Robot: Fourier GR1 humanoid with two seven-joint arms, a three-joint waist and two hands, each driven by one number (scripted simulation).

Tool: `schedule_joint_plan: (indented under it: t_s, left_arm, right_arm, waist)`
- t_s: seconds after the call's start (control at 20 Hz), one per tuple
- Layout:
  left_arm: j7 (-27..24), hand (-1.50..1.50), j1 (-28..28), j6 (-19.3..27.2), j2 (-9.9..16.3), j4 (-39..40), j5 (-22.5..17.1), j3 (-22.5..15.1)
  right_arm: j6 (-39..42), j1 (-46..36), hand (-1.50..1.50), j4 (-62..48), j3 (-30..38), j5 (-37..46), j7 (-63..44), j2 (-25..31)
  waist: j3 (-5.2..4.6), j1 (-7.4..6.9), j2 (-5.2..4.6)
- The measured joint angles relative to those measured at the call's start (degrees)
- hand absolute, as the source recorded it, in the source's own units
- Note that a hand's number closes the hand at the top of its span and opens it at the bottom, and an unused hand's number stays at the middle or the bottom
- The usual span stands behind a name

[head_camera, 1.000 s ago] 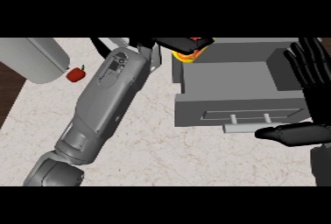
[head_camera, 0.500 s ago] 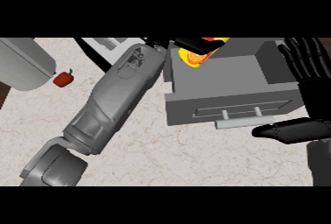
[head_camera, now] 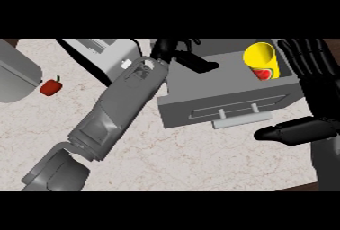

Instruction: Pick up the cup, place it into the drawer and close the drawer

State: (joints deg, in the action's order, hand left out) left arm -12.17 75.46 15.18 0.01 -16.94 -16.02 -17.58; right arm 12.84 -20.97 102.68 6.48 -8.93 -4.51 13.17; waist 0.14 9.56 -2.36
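The yellow cup (head_camera: 260, 57) stands upright in the back right corner of the open grey drawer (head_camera: 199, 90), with something red showing at its mouth. My left hand (head_camera: 178, 50) hangs over the drawer's back left part, its fingers relaxed and holding nothing, well apart from the cup. The left forearm (head_camera: 119, 108) runs diagonally up from the lower left. At the view's right edge my right hand (head_camera: 312, 85) rests open with fingers up, just right of the drawer, its thumb (head_camera: 292, 132) pointing left below the drawer's front.
The drawer's front carries a pale bar handle (head_camera: 242, 117). A white and grey appliance (head_camera: 100, 51) stands left of the drawer. A small red fruit (head_camera: 51, 86) lies on the counter beside a grey rounded object (head_camera: 16, 76) at the far left.
The cup has left my left hand: it was held over the drawer's back left and now stands in the drawer's right corner. The left hand has opened.
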Motion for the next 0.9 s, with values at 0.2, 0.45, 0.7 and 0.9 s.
schedule_joint_plan:
  t_s: [0.2, 0.45, 0.7, 0.9]
  left_arm:
    - [-1.5, -1.50, -1.2, -0.1, 0.0, -1.2, -3.2, -0.8]
    - [-5.3, -1.50, -2.6, -0.6, 0.0, -4.0, -8.8, 0.3]
    - [-10.5, -1.50, -3.1, -0.7, 0.0, -6.5, -14.0, 1.5]
    - [-13.4, -1.50, -3.0, 1.0, 0.0, -6.8, -16.9, 2.2]
  right_arm:
    - [1.5, -1.3, -1.50, -0.7, -1.4, -1.2, 0.1, -0.6]
    - [7.5, -2.1, 1.50, -0.7, -4.7, -6.3, -0.1, -1.1]
    - [15.2, -1.9, 1.50, -0.9, -9.7, -10.4, -2.8, 0.5]
    - [20.7, -1.1, -1.50, -0.5, -13.9, -7.8, -6.2, 5.1]
  waist:
    - [-0.03, 1.34, -0.36]
    - [-0.07, 2.22, -0.52]
    - [-0.13, 1.34, -0.12]
    - [-0.17, -0.21, 0.40]
